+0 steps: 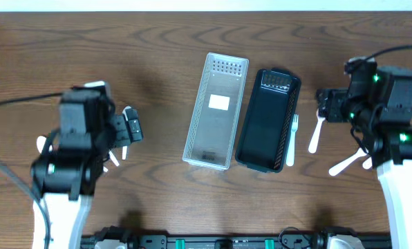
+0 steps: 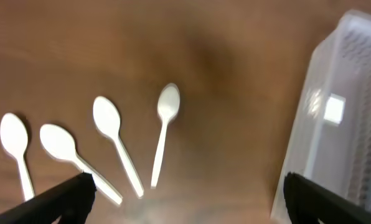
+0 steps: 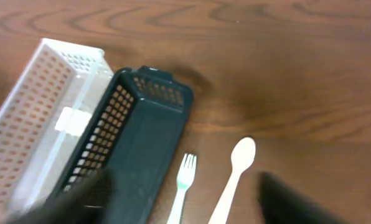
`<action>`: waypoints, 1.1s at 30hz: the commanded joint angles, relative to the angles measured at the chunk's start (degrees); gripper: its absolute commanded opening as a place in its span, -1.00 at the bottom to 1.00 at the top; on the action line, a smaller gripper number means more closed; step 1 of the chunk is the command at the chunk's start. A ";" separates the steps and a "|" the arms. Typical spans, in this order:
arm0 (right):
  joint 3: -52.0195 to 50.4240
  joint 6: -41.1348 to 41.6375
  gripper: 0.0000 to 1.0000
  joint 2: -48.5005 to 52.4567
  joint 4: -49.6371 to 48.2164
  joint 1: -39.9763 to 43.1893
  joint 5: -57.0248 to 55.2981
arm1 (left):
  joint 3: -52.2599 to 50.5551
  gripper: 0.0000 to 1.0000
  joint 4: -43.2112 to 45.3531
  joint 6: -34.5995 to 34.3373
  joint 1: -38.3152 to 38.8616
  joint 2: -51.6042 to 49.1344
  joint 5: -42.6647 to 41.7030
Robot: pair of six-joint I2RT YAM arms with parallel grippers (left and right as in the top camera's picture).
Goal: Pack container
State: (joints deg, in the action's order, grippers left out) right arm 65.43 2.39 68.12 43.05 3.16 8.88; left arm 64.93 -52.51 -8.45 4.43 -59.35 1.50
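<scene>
A white perforated basket (image 1: 216, 111) and a black perforated basket (image 1: 268, 119) lie side by side mid-table. A white plastic fork (image 1: 292, 140) lies along the black basket's right side, a white spoon (image 1: 316, 133) next to it; both show in the right wrist view, fork (image 3: 183, 180) and spoon (image 3: 234, 175). Several white spoons (image 2: 114, 144) lie on the wood at the left. My left gripper (image 2: 185, 199) is open and empty above them. My right gripper (image 3: 185, 199) is open and empty above the fork and spoon.
More white cutlery (image 1: 350, 162) lies under my right arm at the right. The white basket (image 2: 341, 118) stands at the right edge of the left wrist view, the black basket (image 3: 132, 137) left of the fork in the right wrist view.
</scene>
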 commanded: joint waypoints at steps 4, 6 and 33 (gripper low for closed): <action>1.42 5.49 -0.80 10.62 1.88 1.20 -6.54 | 2.45 0.96 -2.78 0.72 -0.13 -5.31 -0.04; 1.42 5.49 -0.92 14.60 1.73 1.18 -6.58 | 2.45 0.96 -2.73 0.72 -0.13 -5.49 -0.04; 1.42 1.79 -0.88 36.52 -2.97 -1.73 12.57 | 2.45 0.96 -2.73 0.72 -0.13 -5.49 -0.02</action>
State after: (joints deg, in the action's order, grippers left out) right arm 66.32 5.43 103.98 40.69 3.09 16.69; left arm 66.04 -55.13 -8.45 4.45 -65.04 1.48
